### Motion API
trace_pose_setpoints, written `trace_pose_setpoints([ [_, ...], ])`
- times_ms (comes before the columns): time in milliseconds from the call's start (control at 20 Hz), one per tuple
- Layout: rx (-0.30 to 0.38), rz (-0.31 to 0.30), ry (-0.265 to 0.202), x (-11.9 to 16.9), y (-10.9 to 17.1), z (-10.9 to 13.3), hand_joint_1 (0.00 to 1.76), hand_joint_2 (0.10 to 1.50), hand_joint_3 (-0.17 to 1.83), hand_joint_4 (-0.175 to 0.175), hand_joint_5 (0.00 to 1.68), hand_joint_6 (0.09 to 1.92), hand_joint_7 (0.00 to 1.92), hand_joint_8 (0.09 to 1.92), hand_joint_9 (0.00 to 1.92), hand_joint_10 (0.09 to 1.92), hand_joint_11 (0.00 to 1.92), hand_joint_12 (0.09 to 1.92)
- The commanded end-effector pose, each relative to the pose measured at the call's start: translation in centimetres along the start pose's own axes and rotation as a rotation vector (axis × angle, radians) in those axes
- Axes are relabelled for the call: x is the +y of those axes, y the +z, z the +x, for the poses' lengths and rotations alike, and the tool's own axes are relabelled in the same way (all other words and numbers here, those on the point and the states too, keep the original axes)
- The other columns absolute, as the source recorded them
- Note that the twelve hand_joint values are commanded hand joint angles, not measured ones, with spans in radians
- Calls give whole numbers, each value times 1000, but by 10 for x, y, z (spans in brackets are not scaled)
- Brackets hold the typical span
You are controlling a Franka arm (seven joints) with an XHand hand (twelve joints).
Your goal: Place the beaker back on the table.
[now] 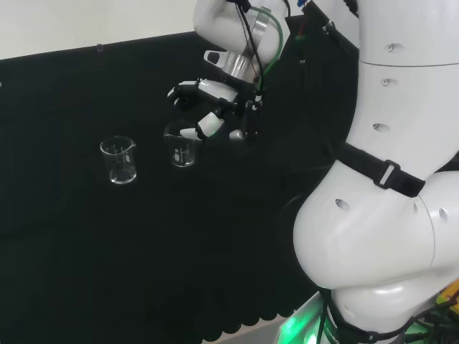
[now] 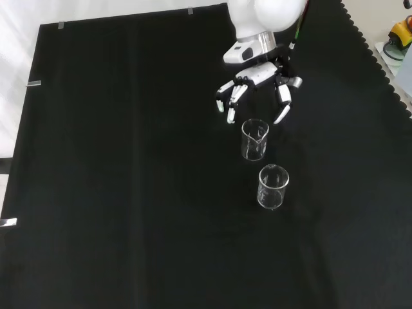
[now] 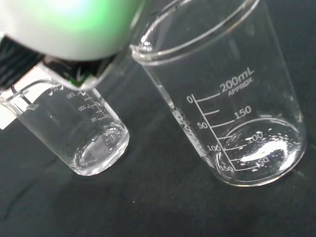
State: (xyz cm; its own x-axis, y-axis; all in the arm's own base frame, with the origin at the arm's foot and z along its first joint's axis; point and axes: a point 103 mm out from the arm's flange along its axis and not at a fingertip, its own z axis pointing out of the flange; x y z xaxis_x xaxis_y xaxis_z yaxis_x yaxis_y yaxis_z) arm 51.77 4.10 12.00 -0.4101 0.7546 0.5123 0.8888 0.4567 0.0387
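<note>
2 clear beakers stand upright on the black cloth [image 2: 129,193], and the hand [image 2: 257,80] hangs just above one of them with nothing in it.

In the front view we see the hand's fingers [image 2: 230,96] spread and pointing down, clear of the near beaker [image 2: 253,140], which sits directly below them on the cloth; the second beaker [image 2: 273,186] stands just beside it, toward the view's bottom. In the head view the near beaker rests under the hand and the second beaker sits to its left. Both look empty in the wrist view.
</note>
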Motion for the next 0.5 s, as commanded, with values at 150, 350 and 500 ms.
trace_pose_setpoints([
  [150, 0, -30, 29, -23, -18, 0, 898, 322, 904, -47, 363, 468, 528, 623, 793, 87, 0, 1327],
  [350, -9, -31, 44, -24, -16, 5, 893, 324, 904, -47, 365, 464, 527, 622, 792, 87, 0, 1325],
  [500, -13, -41, 41, -26, -17, 6, 891, 325, 903, -47, 367, 461, 526, 621, 791, 87, 0, 1324],
])
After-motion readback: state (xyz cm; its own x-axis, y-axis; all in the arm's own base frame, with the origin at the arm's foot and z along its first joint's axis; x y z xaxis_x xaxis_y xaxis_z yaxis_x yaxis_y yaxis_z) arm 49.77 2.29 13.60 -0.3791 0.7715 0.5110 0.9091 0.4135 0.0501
